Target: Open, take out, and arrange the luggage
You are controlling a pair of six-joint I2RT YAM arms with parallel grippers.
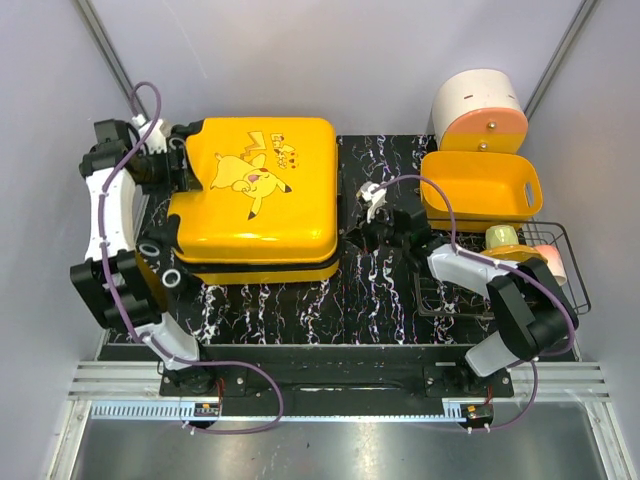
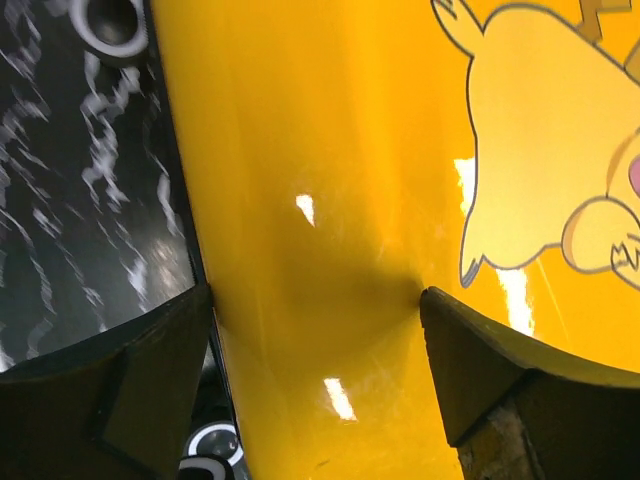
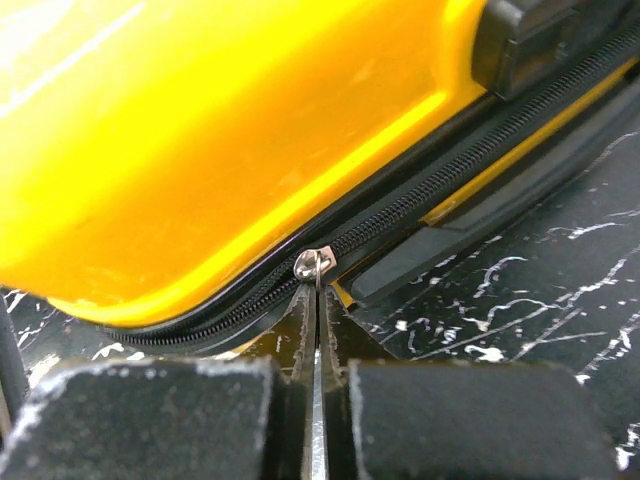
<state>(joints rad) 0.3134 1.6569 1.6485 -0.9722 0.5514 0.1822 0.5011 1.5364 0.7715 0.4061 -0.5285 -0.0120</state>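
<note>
The yellow luggage (image 1: 255, 195) lies flat on the black marbled table with its cartoon lid up and shut. Its wheels (image 1: 160, 262) point to the left. My right gripper (image 1: 347, 232) is at the case's right edge. In the right wrist view it (image 3: 316, 300) is shut on the thin metal zipper pull, with the silver slider (image 3: 314, 264) just past the fingertips on the black zipper (image 3: 420, 215). My left gripper (image 1: 183, 165) is at the case's left edge. In the left wrist view it (image 2: 315, 340) is open, and its fingers (image 2: 150, 385) straddle the glossy lid edge (image 2: 310, 250).
A smaller yellow basket (image 1: 480, 185) stands at the back right, with a white and orange cylindrical container (image 1: 478, 110) behind it. A black wire rack (image 1: 565, 275) at the right holds a pale green cup (image 1: 502, 237) and a pink item (image 1: 555, 262).
</note>
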